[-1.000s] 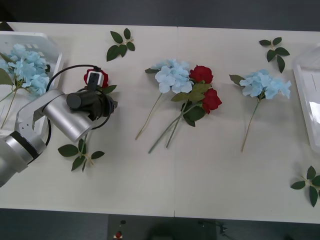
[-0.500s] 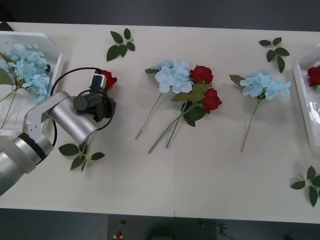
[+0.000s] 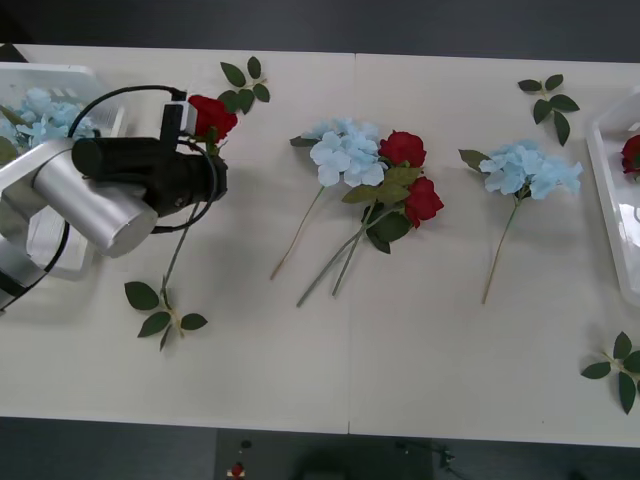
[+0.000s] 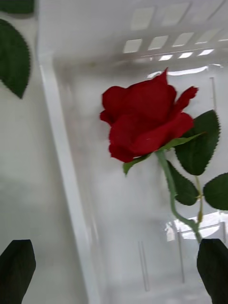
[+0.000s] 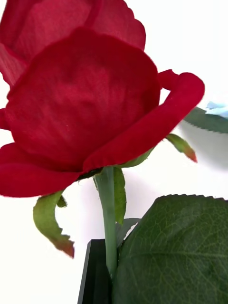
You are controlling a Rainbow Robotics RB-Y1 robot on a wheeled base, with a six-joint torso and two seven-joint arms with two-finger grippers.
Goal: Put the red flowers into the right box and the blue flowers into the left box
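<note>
Table (image 3: 300, 380): pale surface carrying all items. Left box (image 3: 60, 72): behind the left arm, blue flowers (image 3: 45, 118) lying inside. Right box (image 4: 66, 199): directly beneath the right gripper (image 4: 114, 273), whose black fingers stand wide apart with nothing between them; one red rose (image 4: 142, 121) lies in it. Left gripper (image 3: 195, 135): clamped on a rose stem (image 5: 108, 213), red bloom (image 3: 212, 115) just beyond its fingertips. To its right: a mixed cluster of blue hydrangea (image 3: 345, 150) and two roses (image 3: 410, 175); further right, a lone hydrangea (image 3: 530, 168).

No readable text, label, brand or number appears on anything
</note>
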